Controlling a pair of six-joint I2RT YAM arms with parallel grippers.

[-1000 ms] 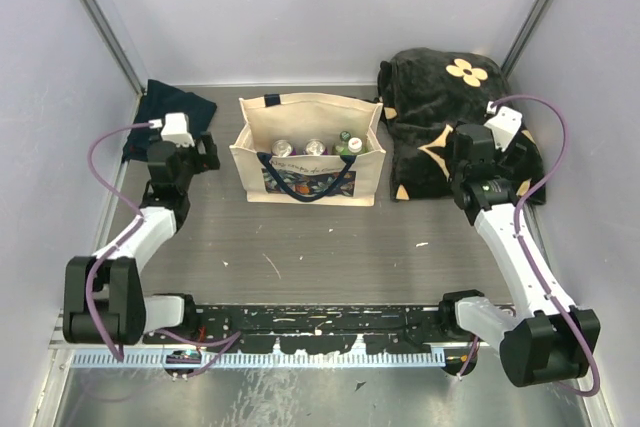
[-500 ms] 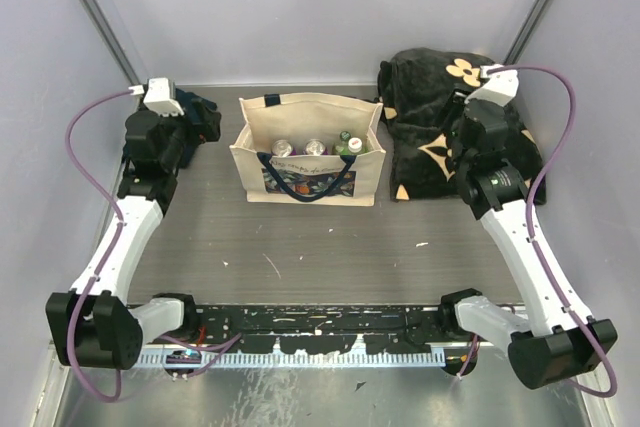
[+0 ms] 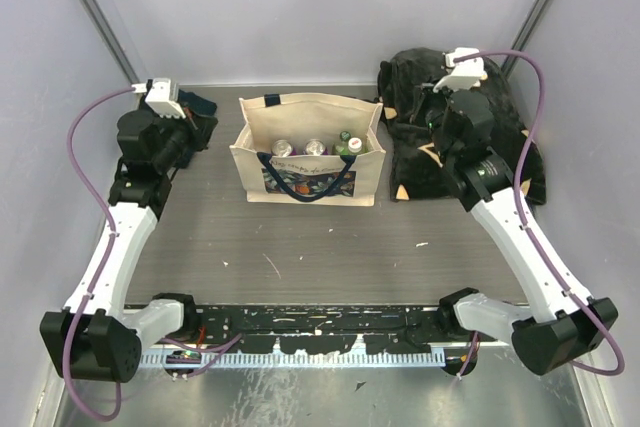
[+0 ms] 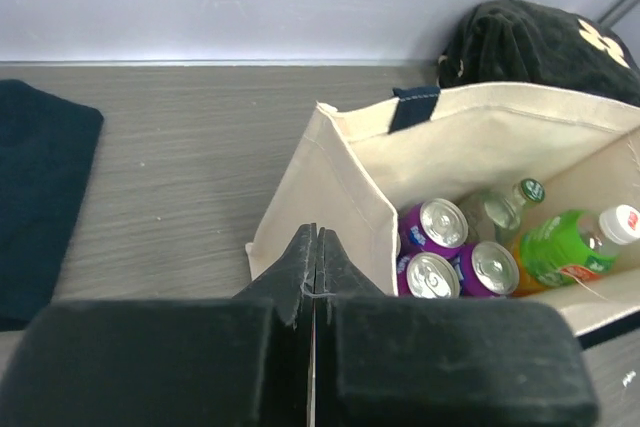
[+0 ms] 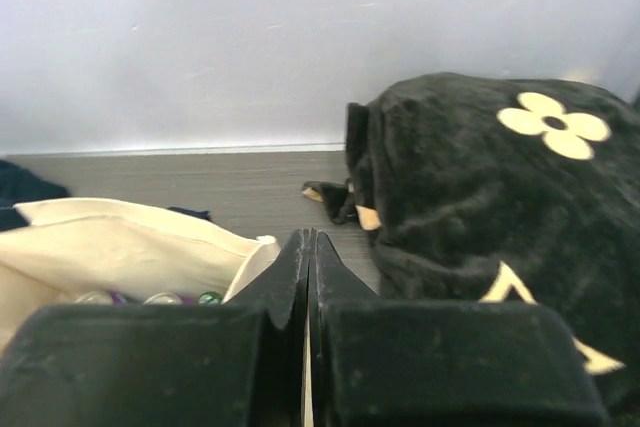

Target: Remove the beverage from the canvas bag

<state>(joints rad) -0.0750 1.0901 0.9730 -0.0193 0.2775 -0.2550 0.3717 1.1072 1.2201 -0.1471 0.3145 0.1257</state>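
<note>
**A:** Where is the drink, and what do my grippers have?

**B:** The drinks stand inside the bag [image 3: 308, 152], in the upper middle of the top view. There are purple cans [image 4: 440, 225], a green bottle [image 4: 565, 247] and a clear bottle [image 4: 505, 209], packed close together. Your left gripper [image 4: 315, 237] is closed tight, its fingers are pressed together and nothing is between them. It hangs to the left of the bag in the top view. Your right gripper [image 5: 308, 242] is also closed and empty, to the right of the bag, above the black cloth [image 5: 480, 197].

**A:** What can go wrong from here?

**B:** I see three risks.
- If you come down with the jaws closed, you only push a can and cannot grasp it. Open them first.
- The bag walls look soft. A finger that catches the rim or the blue handle [image 4: 413, 107] can fold the wall inward or drag the whole bag.
- The drinks touch each other, so when you lift one, its neighbour may tip over.
</note>
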